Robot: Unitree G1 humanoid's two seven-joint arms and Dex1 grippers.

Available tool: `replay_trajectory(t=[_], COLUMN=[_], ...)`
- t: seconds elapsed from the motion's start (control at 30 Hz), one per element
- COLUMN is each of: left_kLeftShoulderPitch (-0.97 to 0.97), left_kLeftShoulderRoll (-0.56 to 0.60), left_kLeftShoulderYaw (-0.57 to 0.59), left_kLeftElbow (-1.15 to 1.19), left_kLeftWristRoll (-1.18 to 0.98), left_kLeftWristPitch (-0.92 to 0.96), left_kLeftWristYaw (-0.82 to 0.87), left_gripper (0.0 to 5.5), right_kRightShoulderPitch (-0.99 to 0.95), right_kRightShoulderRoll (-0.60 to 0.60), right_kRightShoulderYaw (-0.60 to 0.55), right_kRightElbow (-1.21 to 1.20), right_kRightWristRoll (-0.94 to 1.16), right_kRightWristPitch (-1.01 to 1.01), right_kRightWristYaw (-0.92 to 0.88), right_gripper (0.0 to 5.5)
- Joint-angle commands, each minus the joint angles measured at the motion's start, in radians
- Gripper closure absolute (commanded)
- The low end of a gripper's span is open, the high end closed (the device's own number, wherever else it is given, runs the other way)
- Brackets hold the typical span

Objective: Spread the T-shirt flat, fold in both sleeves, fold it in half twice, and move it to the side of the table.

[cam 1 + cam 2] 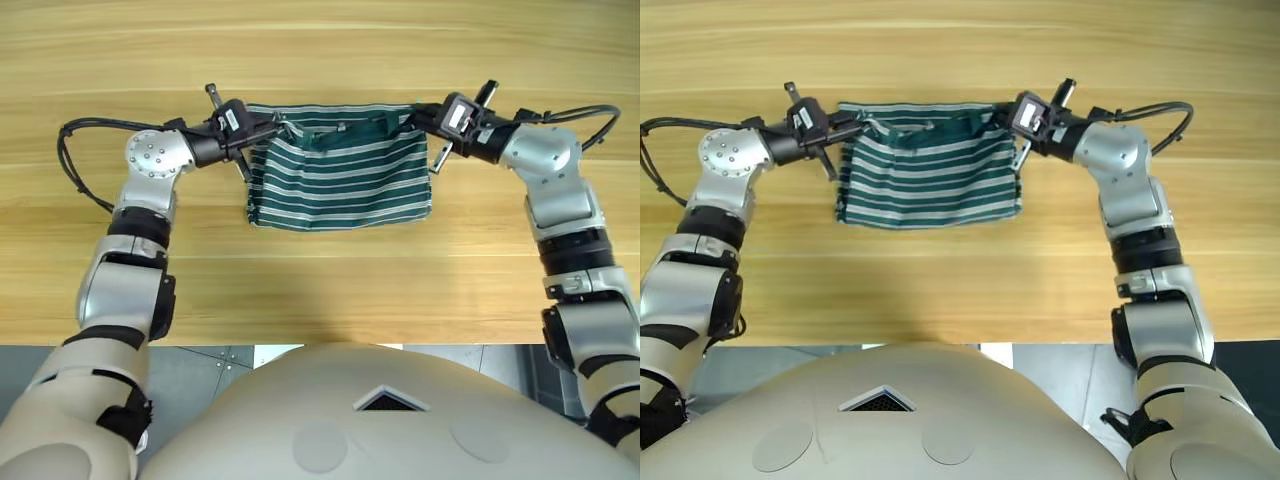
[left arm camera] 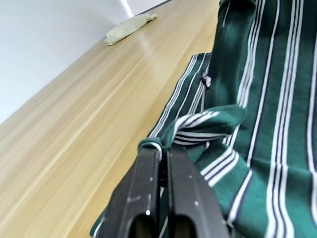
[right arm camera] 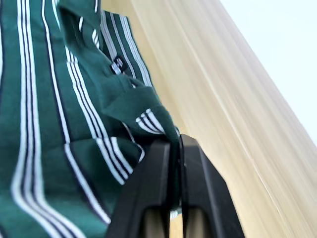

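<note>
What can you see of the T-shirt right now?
The T-shirt is soft dark green fabric with white and navy stripes, folded into a compact rectangle lying on the wooden table. Its far edge is rumpled. The left gripper pinches the far left corner and the right gripper pinches the far right corner.

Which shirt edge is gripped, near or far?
The far edge of the T-shirt: the left gripper and the right gripper each pinch one of its corners. The near edge lies free on the table.
</note>
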Motion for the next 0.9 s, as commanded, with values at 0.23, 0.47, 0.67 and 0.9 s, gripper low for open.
replay_trajectory(t=[0.23,0.47,0.67,0.9], left_kLeftShoulderPitch=[-0.167,-0.202,-0.196,-0.208], left_kLeftShoulderRoll=[-0.057,-0.089,-0.131,-0.161], left_kLeftShoulderYaw=[0.060,0.026,-0.019,0.048], left_kLeftElbow=[0.216,0.310,0.352,0.361], left_kLeftWristRoll=[0.045,0.161,0.275,0.246], left_kLeftWristPitch=[0.032,0.141,0.277,0.396], left_kLeftWristYaw=[0.144,0.315,0.438,0.443], left_gripper=[5.48,5.48,5.48,5.01], right_kRightShoulderPitch=[-0.251,-0.367,-0.382,-0.369], right_kRightShoulderRoll=[0.099,0.185,0.240,0.271], right_kRightShoulderYaw=[0.003,0.028,0.030,-0.047], right_kRightElbow=[0.480,0.791,0.887,0.927], right_kRightWristRoll=[-0.057,-0.140,-0.176,-0.114], right_kRightWristPitch=[-0.102,-0.136,-0.144,-0.096], right_kRightWristYaw=[-0.096,-0.216,-0.266,-0.228], right_gripper=[5.45,5.45,5.45,4.65])
